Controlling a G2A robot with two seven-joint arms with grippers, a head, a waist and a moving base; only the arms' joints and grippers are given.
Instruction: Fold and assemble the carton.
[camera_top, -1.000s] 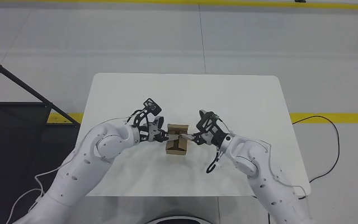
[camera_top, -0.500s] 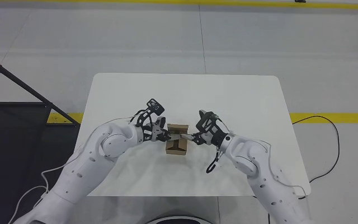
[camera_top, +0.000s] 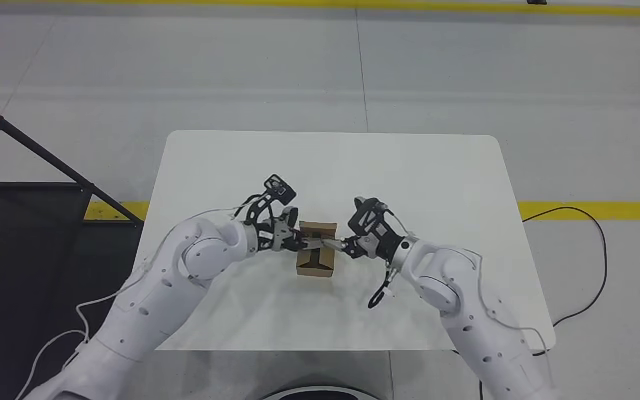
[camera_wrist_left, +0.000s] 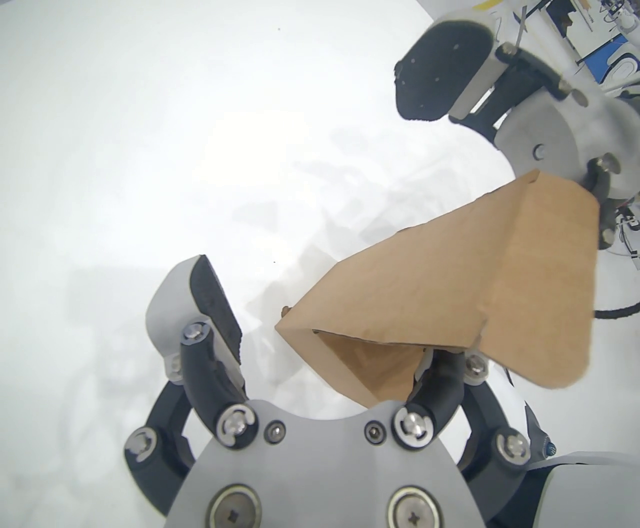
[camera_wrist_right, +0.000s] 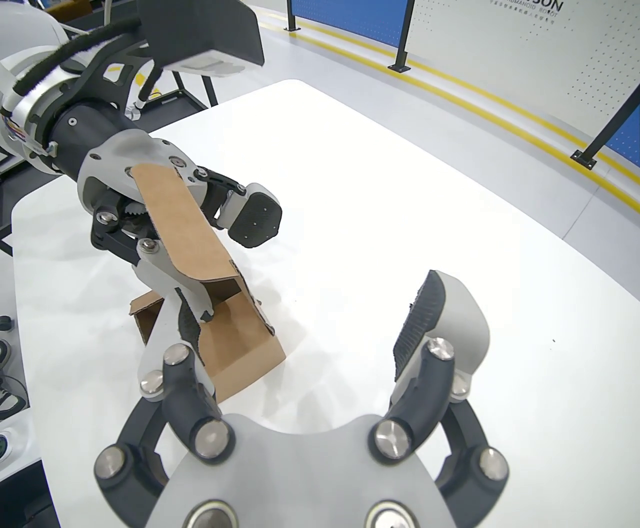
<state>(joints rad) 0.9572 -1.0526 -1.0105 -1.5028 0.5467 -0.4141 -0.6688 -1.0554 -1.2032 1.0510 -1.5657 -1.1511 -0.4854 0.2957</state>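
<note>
Carton (camera_top: 316, 252) sits on the white table (camera_top: 440, 180), left of the tabletop's middle in the top view, with its long axis running up and down the frame. It is half formed: the brown body rests on the table with an open hollow, and one long flap (camera_wrist_right: 175, 225) slants up from it toward the left of the frame.

The left gripper (camera_top: 291, 238) is just beside the carton's left side. Its fingers are spread, the raised flap lies between them, and nothing is pinched. The right gripper (camera_top: 343, 244) is at the carton's right side, also spread wide. One finger reaches into the hollow and touches the inner wall, while the other hangs over bare table. Both arms are about equally near, one on each long side.

The coming move looks likely to turn on that flap. It leans toward the left gripper, so the left arm seems better placed to push it over while the right finger braces the wall.

The table's edges lie well apart from the carton on every side, with the most room toward the right of the frame.
</note>
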